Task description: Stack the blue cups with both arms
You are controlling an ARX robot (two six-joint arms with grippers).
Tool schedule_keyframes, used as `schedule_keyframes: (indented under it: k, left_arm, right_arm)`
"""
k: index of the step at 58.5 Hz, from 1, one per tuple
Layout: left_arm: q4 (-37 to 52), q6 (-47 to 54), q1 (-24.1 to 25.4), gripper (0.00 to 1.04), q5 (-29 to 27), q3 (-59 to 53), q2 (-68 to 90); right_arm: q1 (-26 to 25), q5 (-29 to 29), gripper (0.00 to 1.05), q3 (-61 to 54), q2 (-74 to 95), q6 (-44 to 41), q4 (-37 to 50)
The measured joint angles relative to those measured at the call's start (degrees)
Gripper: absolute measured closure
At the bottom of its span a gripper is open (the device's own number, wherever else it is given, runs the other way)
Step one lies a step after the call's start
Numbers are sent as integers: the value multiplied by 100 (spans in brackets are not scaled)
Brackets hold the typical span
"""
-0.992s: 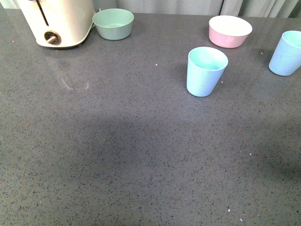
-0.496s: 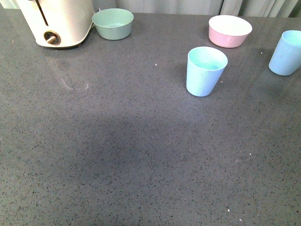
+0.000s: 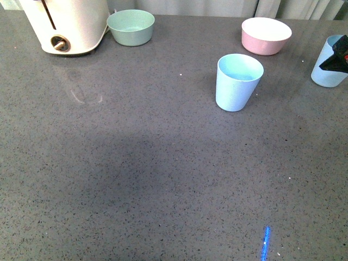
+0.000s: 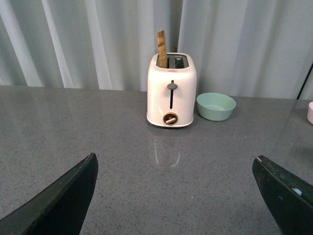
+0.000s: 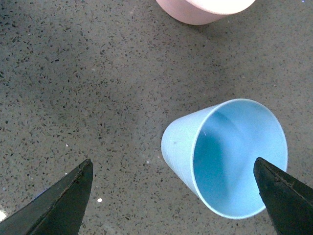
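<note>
The counter (image 3: 136, 179) lies bare across its near half and left middle, leaving free passage there. Along the far edge stand a toaster (image 3: 68, 24), a green bowl (image 3: 130, 27) and a pink bowl (image 3: 266, 35), the last near the middle blue cup (image 3: 238, 81) with a gap between them. The right-edge blue cup (image 3: 326, 73) stands apart from both.

"What does the right gripper (image 5: 172, 161) have ahead of it?"

"A blue cup (image 5: 225, 156), upright, at one o'clock, nearer one finger (image 5: 286, 200); the jaws are spread wide."

"And beyond?"

"A pink bowl (image 5: 205, 7) at twelve o'clock, apart from the cup, on the speckled grey countertop (image 5: 73, 73)."
</note>
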Motion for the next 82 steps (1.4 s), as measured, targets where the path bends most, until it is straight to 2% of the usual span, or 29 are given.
schedule_keyframes:
  k: [17, 31, 50, 67, 76, 82]
  left_arm:
    - [0, 0, 0, 9, 0, 0, 0]
    - [0, 0, 0, 9, 0, 0, 0]
    - [0, 0, 0, 9, 0, 0, 0]
    - [0, 0, 0, 9, 0, 0, 0]
    - [0, 0, 0, 9, 0, 0, 0]
    - [0, 0, 0, 9, 0, 0, 0]
  right_arm:
    - [11, -7, 9, 389, 457, 122, -251]
    - [0, -44, 58, 487, 573, 348, -337]
    - [-96, -44, 103, 562, 584, 461, -573]
    - [-219, -315, 103, 328, 138, 455, -890]
    - [-247, -988, 103, 107, -730, 260, -1349]
    - [-81, -1359, 103, -15, -1399, 223, -1620]
